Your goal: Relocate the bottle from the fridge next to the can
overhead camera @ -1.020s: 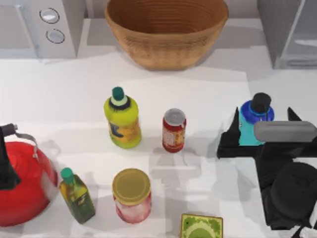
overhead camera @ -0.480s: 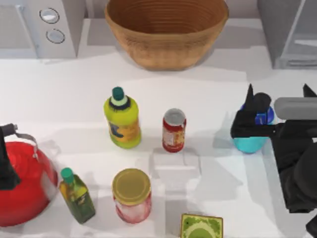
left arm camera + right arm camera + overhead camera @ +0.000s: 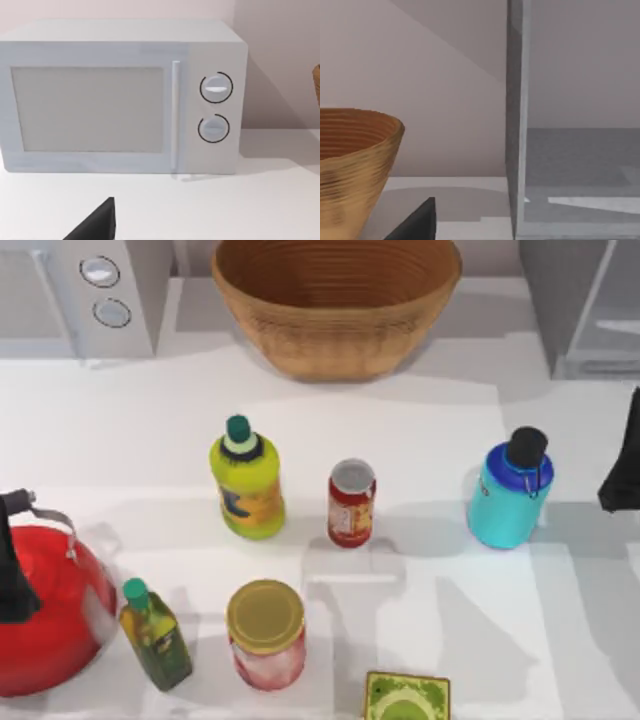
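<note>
We see the turquoise bottle (image 3: 508,498) standing upright on the white table (image 3: 420,640), right of centre, with its black cap on and free of any grip. Our right gripper (image 3: 622,475) sits at the table's far right edge, well apart from the bottle and to its right; we cannot tell whether its jaws are parted or closed, since just a dark sliver of it shows. The red can (image 3: 351,502) stands upright to the left of the bottle, with a clear stretch of table between them.

Going left to right across the table: a red kettle (image 3: 45,605) with a black handle sits at the near left edge, a small dark-green square bottle (image 3: 156,633) just beside it, then a yellow-green bottle (image 3: 246,482) with a dark green cap, and nearer to us a glass jar (image 3: 266,634) with a gold lid over reddish contents. A green box (image 3: 406,698) lies at the near edge.

Along the far side, the white microwave (image 3: 120,97) with two round knobs has its door shut. The woven basket (image 3: 335,300) at centre looks bare inside. The grey fridge (image 3: 570,125) stands at the far right with its door open.

A dark fingertip of our left gripper (image 3: 95,225) shows low before the microwave; we cannot tell its jaw state either.
</note>
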You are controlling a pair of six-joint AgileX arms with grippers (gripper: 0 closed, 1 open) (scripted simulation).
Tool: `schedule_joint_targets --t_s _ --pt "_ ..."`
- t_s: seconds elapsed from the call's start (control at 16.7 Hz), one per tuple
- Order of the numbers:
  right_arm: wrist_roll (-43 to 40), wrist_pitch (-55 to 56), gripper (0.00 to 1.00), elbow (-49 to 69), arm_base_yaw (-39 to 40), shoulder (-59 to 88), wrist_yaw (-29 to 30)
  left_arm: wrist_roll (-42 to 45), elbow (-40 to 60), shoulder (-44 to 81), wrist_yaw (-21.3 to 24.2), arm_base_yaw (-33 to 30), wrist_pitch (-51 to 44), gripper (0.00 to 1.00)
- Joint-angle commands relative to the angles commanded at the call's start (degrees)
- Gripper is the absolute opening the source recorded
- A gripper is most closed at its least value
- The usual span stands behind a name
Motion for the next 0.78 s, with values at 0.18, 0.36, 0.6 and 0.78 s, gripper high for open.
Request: schedule_joint_targets --t_s 0.18,0.36,0.6,0.78 --pt "-0.1 -15.5 1.00 -3.4 -6.8 -18.2 -6.6 0.0 0.0 0.0 0.0 0.0 0.0 1.00" --pt "-0.2 -29.5 1.00 -6.2 -13.1 -34.4 -12.8 0.0 0.0 0.0 0.0 0.0 0.0 1.00" --pt "-0.4 -43.4 1.00 -8.4 -19.4 -49.9 -19.2 0.0 0.0 0.0 0.0 0.0 0.0 1.00" --pt "-0.5 -48.6 1.00 -9.1 -21.9 -55.4 -21.8 0.0 0.0 0.0 0.0 0.0 0.0 1.00"
